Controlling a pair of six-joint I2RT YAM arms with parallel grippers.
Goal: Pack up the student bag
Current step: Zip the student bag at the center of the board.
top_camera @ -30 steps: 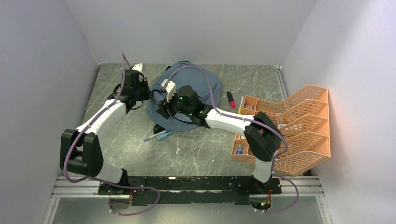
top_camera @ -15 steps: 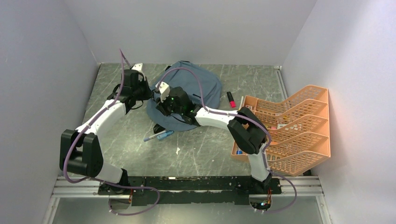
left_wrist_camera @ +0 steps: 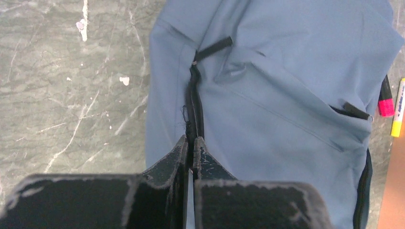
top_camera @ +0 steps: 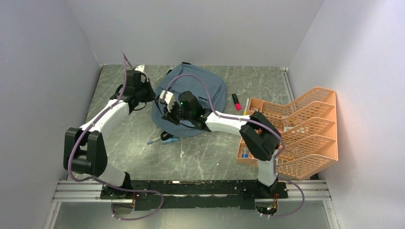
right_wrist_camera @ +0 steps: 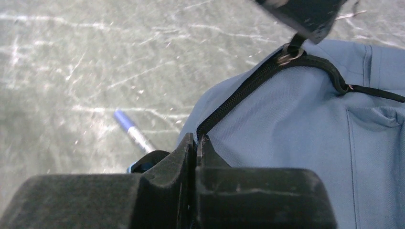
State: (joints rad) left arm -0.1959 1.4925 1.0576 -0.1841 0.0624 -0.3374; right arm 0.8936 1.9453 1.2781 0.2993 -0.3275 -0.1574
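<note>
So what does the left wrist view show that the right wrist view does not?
Only left wrist: a pink highlighter and a yellow marker beside the backpack. Only right wrist: a blue pen on the table and a metal zip ring. Both: the slate-blue backpack, its black zip and the grey marbled table. Each view also shows its own arm's gripper, the left gripper or the right gripper, shut on the zip line.

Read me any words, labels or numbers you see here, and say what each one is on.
No text here can be read.
The yellow marker has dark print along its barrel, too small and blurred to read.
The student bag shows no label or lettering in these views.
</note>
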